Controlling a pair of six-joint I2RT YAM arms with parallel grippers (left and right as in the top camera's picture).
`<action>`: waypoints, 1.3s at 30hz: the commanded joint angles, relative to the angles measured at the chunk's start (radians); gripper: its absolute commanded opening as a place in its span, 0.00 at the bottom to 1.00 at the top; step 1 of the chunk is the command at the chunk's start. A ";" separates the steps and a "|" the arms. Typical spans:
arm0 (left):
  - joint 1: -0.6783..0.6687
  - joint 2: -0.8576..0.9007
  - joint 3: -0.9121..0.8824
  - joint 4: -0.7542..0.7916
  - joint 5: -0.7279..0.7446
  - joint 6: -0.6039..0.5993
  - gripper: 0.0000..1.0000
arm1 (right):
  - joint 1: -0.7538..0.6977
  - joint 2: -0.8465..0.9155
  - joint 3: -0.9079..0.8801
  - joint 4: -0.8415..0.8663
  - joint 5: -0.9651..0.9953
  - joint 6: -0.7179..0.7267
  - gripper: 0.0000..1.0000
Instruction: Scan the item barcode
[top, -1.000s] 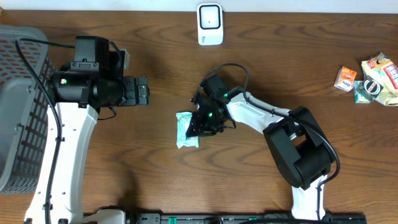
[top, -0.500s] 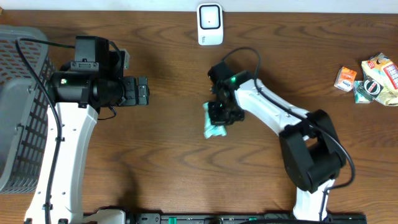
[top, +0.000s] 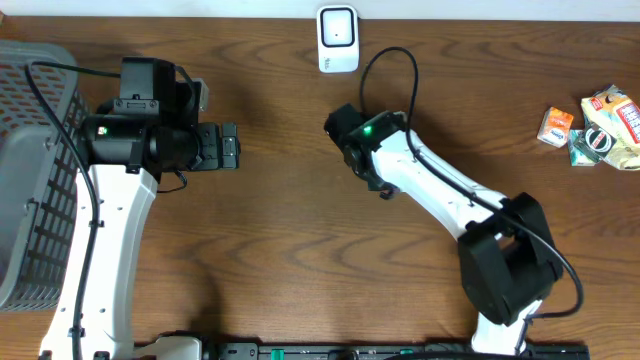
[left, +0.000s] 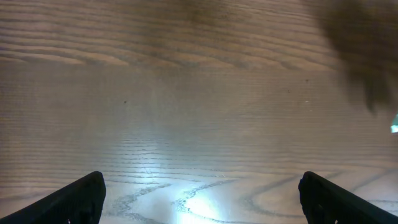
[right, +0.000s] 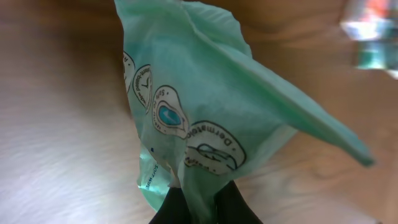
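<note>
The right hand (right: 200, 204) pinches one edge of the green packet (right: 186, 118). The packet stands out from the pinch, its long axis running straight away from the fingertips, apparently lifted off the counter (right: 56, 143). The scanner (top: 338, 40) lies just beyond this hand, much nearer it than the spread, empty left hand (top: 228, 148). Which face carries the barcode cannot be told.

Bright, even overhead light; glare on the table (left: 205, 208); right wrist background blurred.
</note>
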 joint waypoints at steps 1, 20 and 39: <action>-0.003 0.002 -0.004 -0.005 -0.002 0.002 0.98 | 0.009 0.040 -0.022 0.012 0.140 0.106 0.01; -0.003 0.002 -0.004 -0.005 -0.002 0.002 0.97 | 0.161 0.163 0.036 -0.070 0.029 0.106 0.49; -0.003 0.002 -0.004 -0.005 -0.002 0.002 0.98 | -0.011 0.163 0.261 -0.172 -0.225 -0.114 0.55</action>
